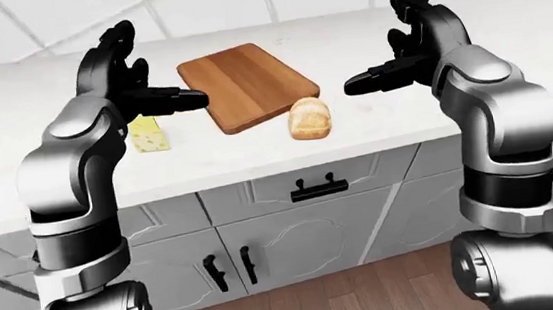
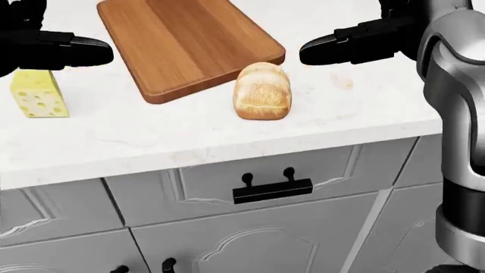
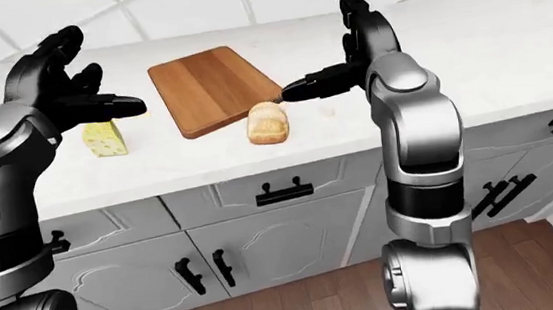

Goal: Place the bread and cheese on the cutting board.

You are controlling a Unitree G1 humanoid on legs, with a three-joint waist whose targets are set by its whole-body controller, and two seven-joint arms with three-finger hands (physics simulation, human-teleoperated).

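Cutting board (image 2: 186,45) bare on worktop (image 2: 152,142); bread loaf (image 2: 262,92) touching its near edge, cheese wedge (image 2: 36,94) apart, leftward. Left hand (image 1: 129,81), right hand (image 1: 413,45): fingers spread, holding nothing.

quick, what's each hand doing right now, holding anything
Left hand: open, holding nothing, raised above the cheese.
Right hand: open, holding nothing, raised to the right of the bread.

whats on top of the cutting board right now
Nothing: the cutting board shows only bare wood. The bread lies on the counter at its lower right corner, the cheese off to its left. The board's top edge is cut off in the head view.
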